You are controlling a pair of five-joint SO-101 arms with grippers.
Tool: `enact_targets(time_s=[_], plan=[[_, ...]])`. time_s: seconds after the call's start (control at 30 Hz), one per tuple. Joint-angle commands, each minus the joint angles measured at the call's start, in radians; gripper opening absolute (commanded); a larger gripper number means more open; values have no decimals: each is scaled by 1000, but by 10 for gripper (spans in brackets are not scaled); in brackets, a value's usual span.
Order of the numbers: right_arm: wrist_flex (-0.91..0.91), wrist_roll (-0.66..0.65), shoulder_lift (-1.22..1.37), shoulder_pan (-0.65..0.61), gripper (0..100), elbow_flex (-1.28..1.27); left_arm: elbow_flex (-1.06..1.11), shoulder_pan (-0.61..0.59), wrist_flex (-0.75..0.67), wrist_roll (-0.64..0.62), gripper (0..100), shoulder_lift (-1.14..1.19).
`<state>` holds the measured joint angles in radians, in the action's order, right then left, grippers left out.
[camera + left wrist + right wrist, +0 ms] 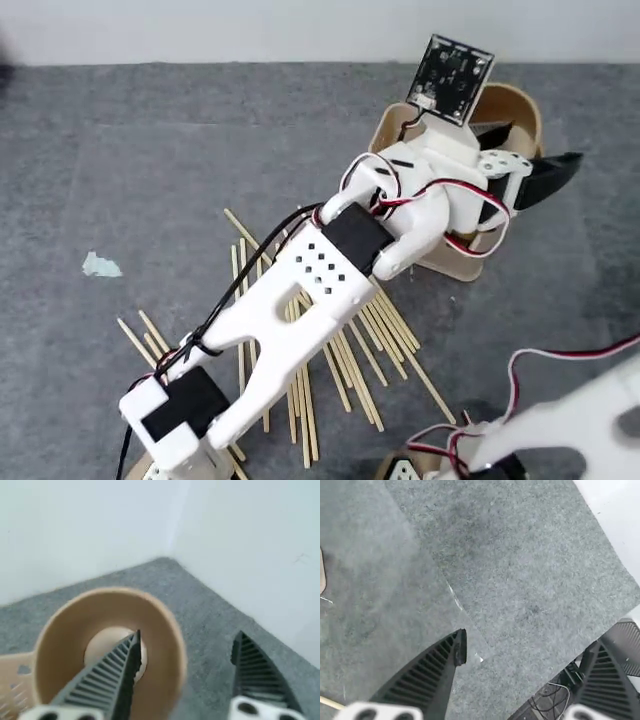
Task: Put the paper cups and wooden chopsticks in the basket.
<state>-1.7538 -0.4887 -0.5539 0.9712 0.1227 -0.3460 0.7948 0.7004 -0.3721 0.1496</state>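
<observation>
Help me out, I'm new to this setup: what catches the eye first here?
The left arm stretches slantwise across the grey mat, over a loose scatter of wooden chopsticks lying near the table's middle. At its far end, the left gripper is open at the mouth of a paper cup, right next to the basket.

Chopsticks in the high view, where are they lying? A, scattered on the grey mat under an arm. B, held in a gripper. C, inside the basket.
A: the chopsticks lie loose on the grey mat, several partly beneath the arm stretched over them.
</observation>
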Motion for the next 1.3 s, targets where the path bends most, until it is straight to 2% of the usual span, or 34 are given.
enact_targets(time_s=[0.0,0.3,0.53,0.6,0.67,0.83,1.0,1.27], plan=[[42,-26,-53,2,369,-54,-84,2,-20,8,294,-21],[96,-28,-64,4,369,-115,-292,-26,-20,6,294,-21],[140,-20,-53,-39,366,-118,-338,-86,35,-17,289,-63],[177,-11,-51,-73,331,-118,-344,-121,95,-49,259,-101],[234,23,-62,-116,247,-118,-340,-153,175,-68,205,-155],[354,37,-64,-223,64,-112,-338,-258,388,-66,10,-279],[423,109,-54,-380,13,-112,-337,-387,568,-66,12,-362],[605,227,-64,-634,9,-112,-337,-557,810,-81,12,-430]])
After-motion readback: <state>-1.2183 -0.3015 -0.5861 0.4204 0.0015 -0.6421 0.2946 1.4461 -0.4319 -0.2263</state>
